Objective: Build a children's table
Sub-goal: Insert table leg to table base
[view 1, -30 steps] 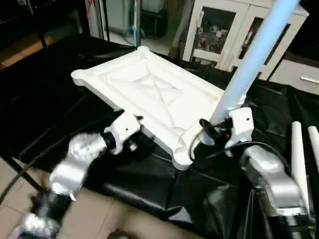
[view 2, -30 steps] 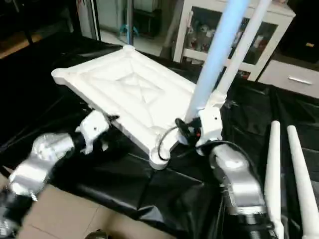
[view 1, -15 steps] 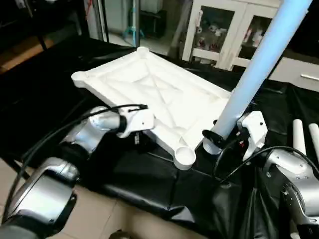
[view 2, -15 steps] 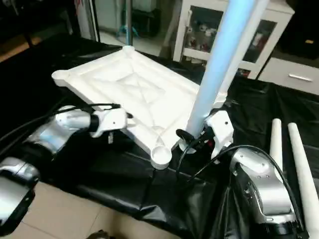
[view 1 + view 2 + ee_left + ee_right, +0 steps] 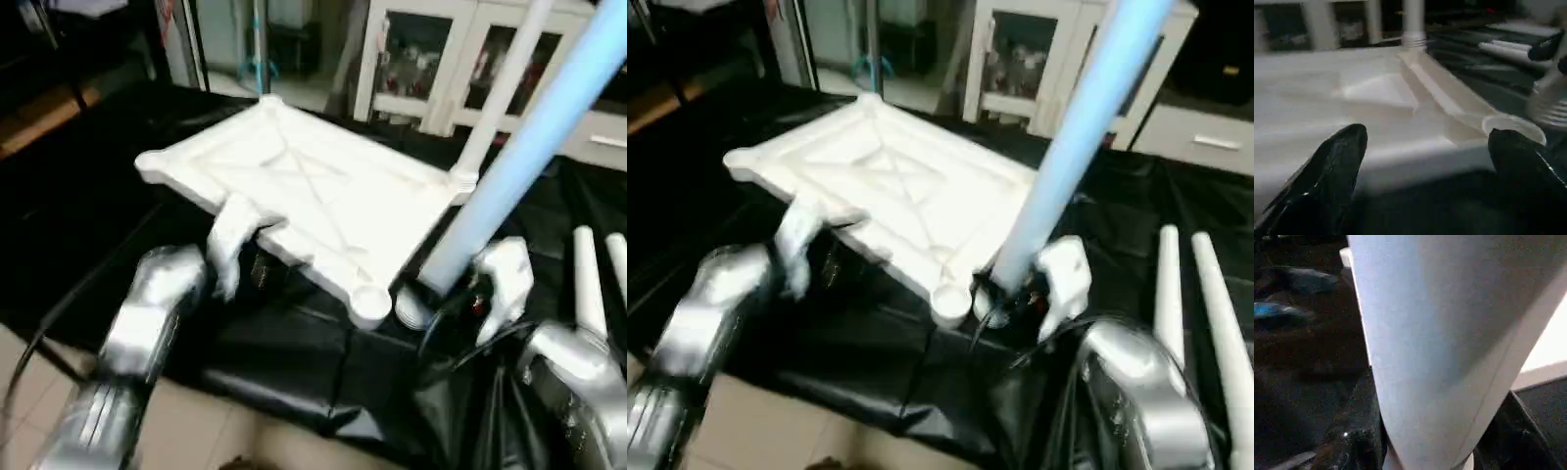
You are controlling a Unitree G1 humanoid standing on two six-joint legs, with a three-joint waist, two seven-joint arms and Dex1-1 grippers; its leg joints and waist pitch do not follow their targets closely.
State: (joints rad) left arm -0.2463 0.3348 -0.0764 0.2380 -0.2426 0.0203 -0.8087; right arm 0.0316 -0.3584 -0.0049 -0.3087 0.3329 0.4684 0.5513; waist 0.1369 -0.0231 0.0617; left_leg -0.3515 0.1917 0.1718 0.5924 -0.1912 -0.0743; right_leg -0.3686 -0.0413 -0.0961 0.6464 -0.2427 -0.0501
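White plastic all over, the table top (image 5: pixel 313 191) lies upside down on the black-draped counter (image 5: pixel 88 186), its underside showing a raised rim, an X of ribs across the middle and round sockets at the corners. One leg (image 5: pixel 500 93) already stands upright in the far right corner socket of the top. The near right corner socket (image 5: pixel 370 299) is an open round cup with nothing in it.

Just beside that near socket, on its right, the right tool (image 5: pixel 446 299) is clamped around the thick lower end of a long pale tube leg (image 5: pixel 534 147). This leg leans up and away to the right, its foot end close to the counter and not in the socket. Two more legs (image 5: pixel 1190 294) lie side by side on the counter, well to the right of the top.

At the near left edge of the top, the left tool (image 5: pixel 1425 161) has its black fingers (image 5: pixel 1327 171) spread wide apart, level with the rim, gripping nothing.
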